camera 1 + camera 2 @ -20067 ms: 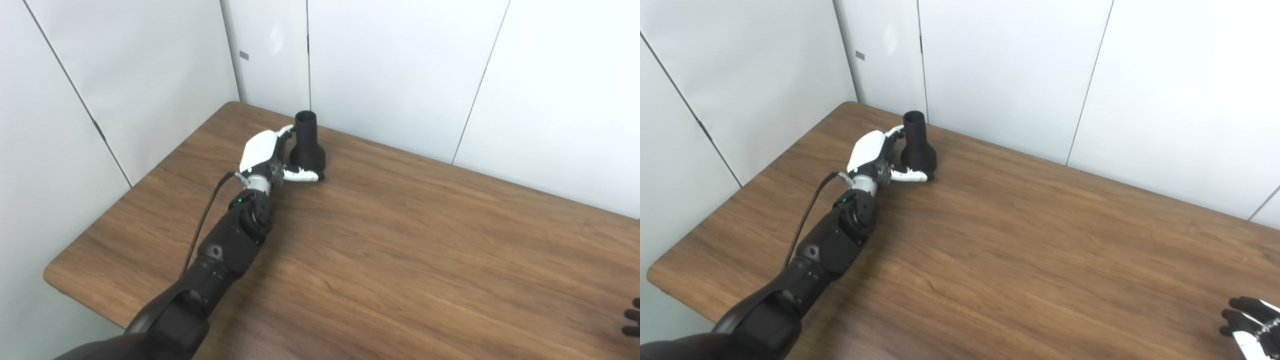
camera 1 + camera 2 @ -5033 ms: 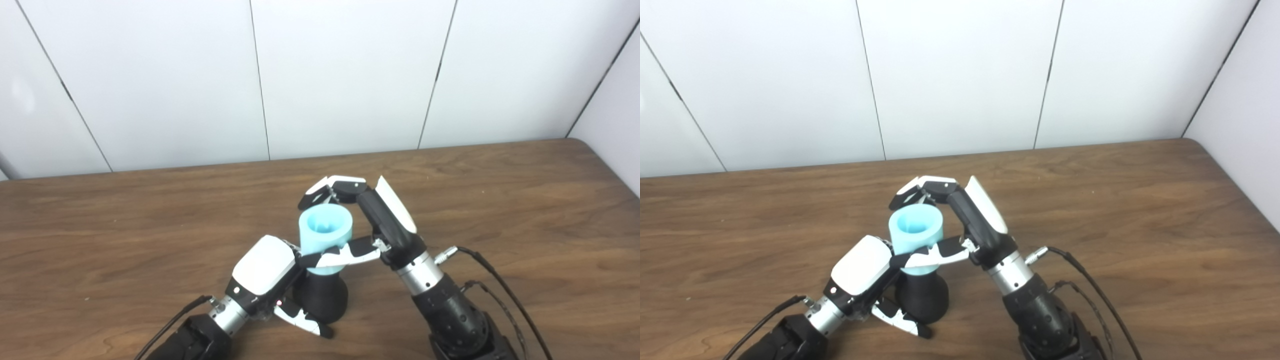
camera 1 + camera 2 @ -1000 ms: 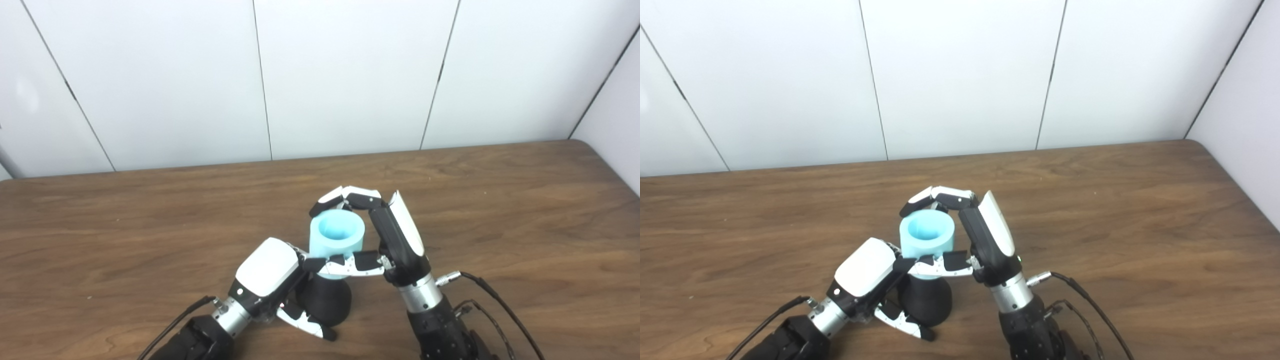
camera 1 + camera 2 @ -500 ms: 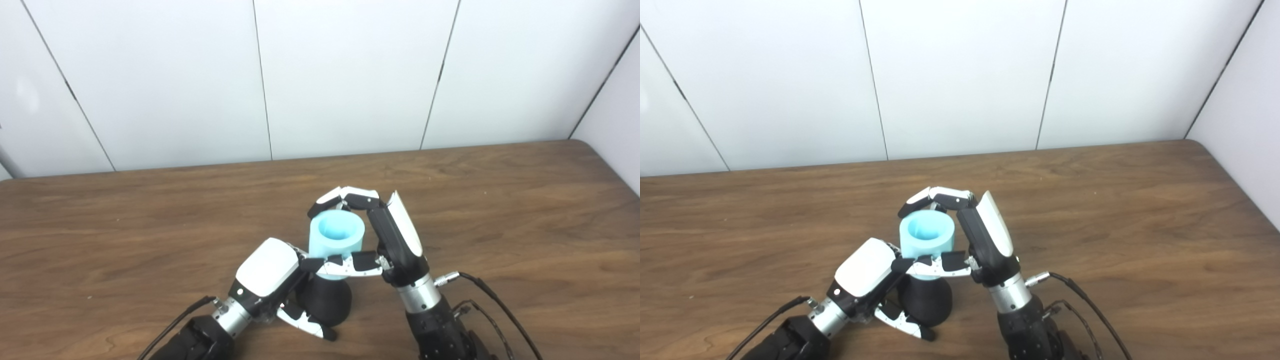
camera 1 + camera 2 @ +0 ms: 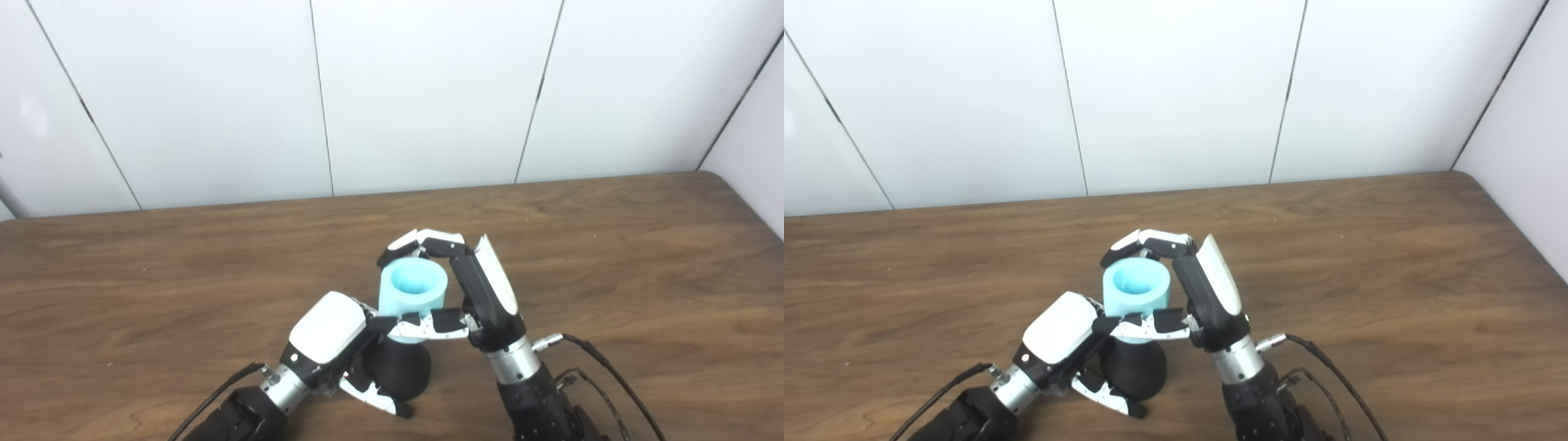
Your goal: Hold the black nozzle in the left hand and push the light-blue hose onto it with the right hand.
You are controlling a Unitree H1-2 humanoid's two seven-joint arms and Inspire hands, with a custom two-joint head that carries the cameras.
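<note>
At the near middle of the brown wooden table (image 5: 184, 257), our left hand (image 5: 327, 334) holds the black flared plastic nozzle (image 5: 397, 370); our right hand (image 5: 465, 294) grips the light-blue short hose (image 5: 412, 288) upon it, seemingly light and stiff, best held around its sides

We take this for a lab or test cell rather than a home or shop. Plain white wall panels (image 5: 422, 92), split by thin dark seams, close in the far edge and the right edge of a brown wood-grain counter (image 5: 612, 245), meeting at its rounded far-right corner. The walls carry no decoration or fittings that we can see. Near the counter's near edge, two black robot arms with bare metal wrist connectors and loose black cables (image 5: 603, 373) rise into view, the sort of exposed hardware we associate with a robotics workspace.
</note>
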